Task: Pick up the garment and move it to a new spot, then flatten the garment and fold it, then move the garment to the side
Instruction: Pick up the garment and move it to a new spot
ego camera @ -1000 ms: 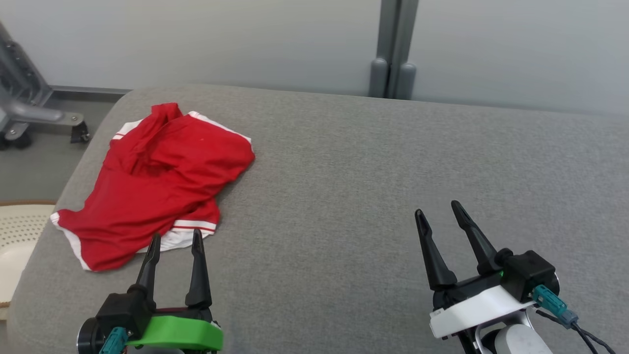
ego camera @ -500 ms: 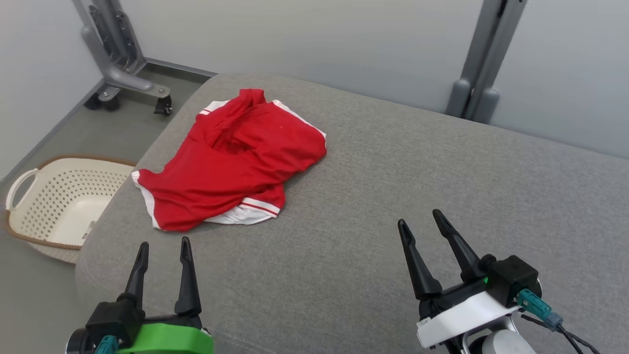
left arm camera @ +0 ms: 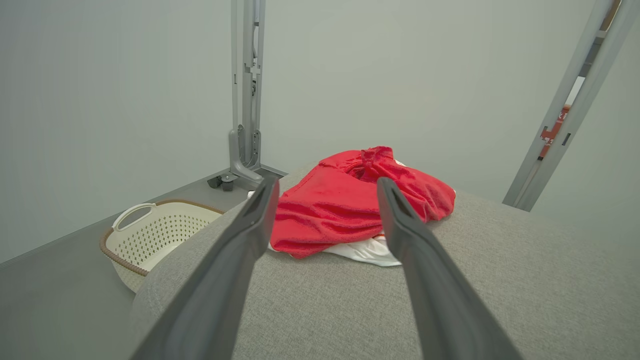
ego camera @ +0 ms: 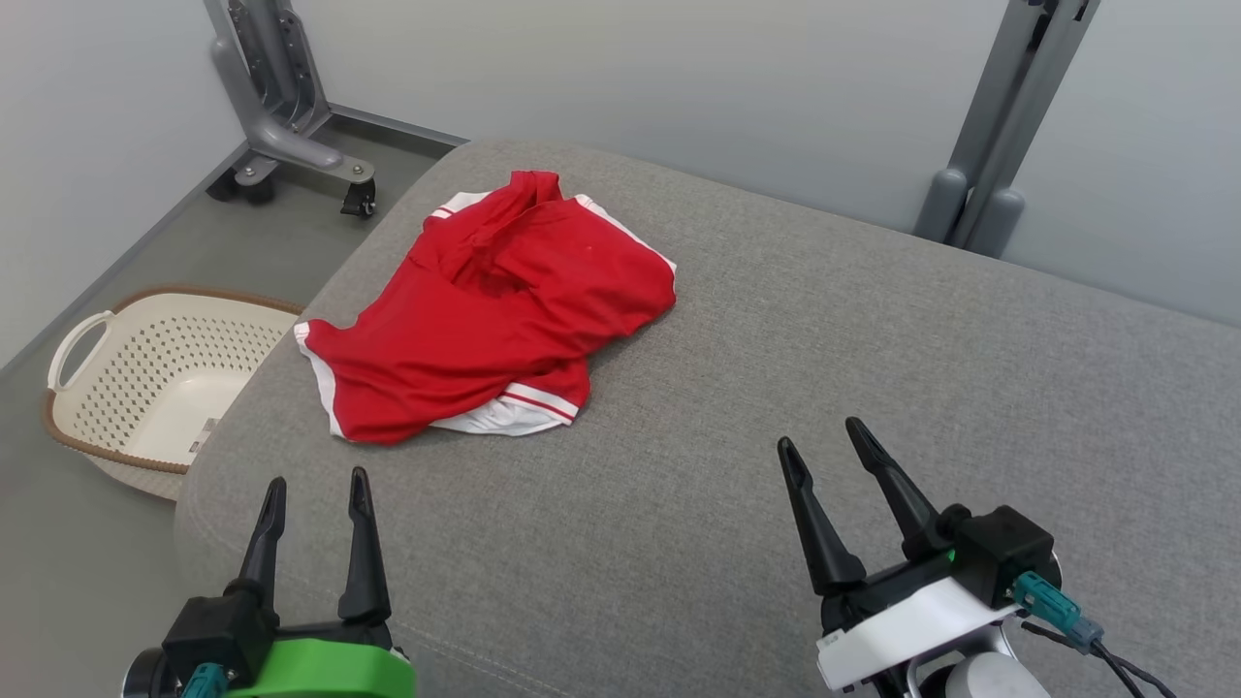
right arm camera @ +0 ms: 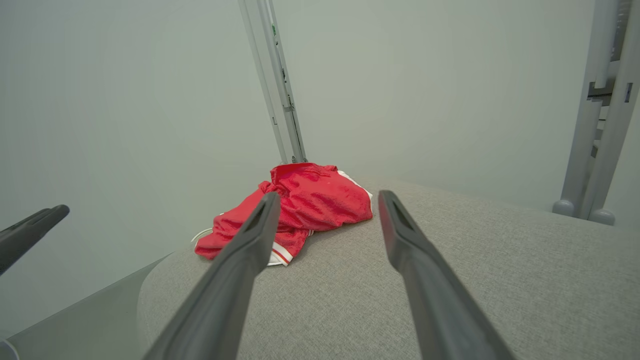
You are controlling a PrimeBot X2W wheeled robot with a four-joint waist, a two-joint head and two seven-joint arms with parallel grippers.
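Right, garment (ego camera: 494, 310) first: a crumpled red heap with white trim, upper left of centre in the head view, lying on the grey cushion (ego camera: 776, 388) close to its left edge. Not flat, not folded, nothing touching it. Below it, lower left of frame, the left gripper (ego camera: 318, 477) hovers with fingers spread, empty, pointing up toward the heap's near hem. Lower right, the right gripper (ego camera: 818, 433) is just as wide apart and just as empty, well apart from the cloth. Off the cushion's left edge, down on the floor, a white basket (ego camera: 145, 388); above it in frame, a grey stand (ego camera: 281, 107) on castors.

The pick-up looks like the step in hand, and here's the worry. That fabric is bunched in layers, so a shallow pinch may catch only the top fold and let the rest trail or slip free. And the heap sits near the edge: drag it leftward and it could slide off toward the basket.
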